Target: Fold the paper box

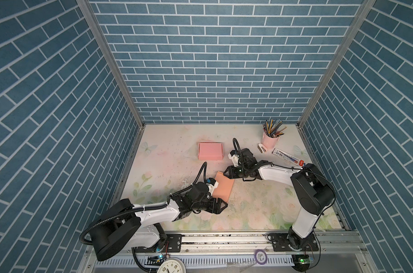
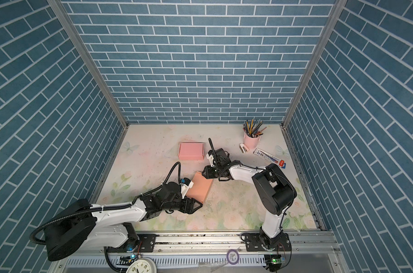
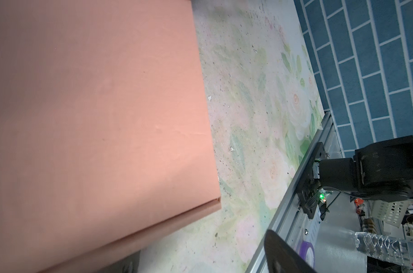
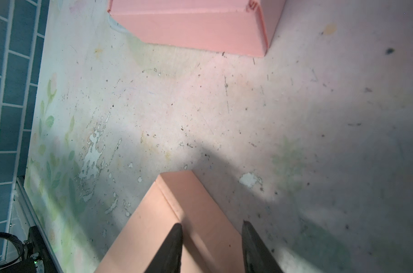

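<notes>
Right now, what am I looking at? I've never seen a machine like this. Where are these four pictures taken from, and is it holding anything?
It is a robot: a left arm and a right arm at a table, each ending in a two-fingered gripper. Two pictures look down from one camera overhead. The other two come from small cameras on the wrists.

Between the arms lies an orange box. The left gripper stands open at its near corner. The right gripper has its fingers astride the far corner, but I cannot tell whether they pinch it.

Farther back sit a pink box, a cup of pencils, what looks like a stapler, and a pen pack.
</notes>
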Robot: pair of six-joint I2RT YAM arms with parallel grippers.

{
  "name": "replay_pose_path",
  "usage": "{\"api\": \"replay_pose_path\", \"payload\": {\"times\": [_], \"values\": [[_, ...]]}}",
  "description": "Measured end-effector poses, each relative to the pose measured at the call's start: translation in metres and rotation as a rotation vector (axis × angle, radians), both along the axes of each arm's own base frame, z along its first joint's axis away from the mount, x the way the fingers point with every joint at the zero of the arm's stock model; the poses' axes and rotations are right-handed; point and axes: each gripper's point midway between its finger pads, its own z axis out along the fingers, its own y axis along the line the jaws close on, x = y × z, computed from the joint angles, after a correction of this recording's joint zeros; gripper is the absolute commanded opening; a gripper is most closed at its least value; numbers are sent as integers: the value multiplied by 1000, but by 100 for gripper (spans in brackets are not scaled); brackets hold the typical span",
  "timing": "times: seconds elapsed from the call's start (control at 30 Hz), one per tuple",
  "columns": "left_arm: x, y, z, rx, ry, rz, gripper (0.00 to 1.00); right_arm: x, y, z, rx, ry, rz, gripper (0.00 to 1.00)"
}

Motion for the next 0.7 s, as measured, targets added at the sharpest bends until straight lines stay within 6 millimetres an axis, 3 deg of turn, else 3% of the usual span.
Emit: {"api": "replay_pose_path", "payload": {"times": [0.23, 0.7], "values": [[7, 4, -8, 17, 12, 3, 82, -14, -17, 1, -18, -11, -19, 39], [25, 1, -2, 19, -2, 20, 77, -42, -55, 4, -29, -29, -111, 38]]}}
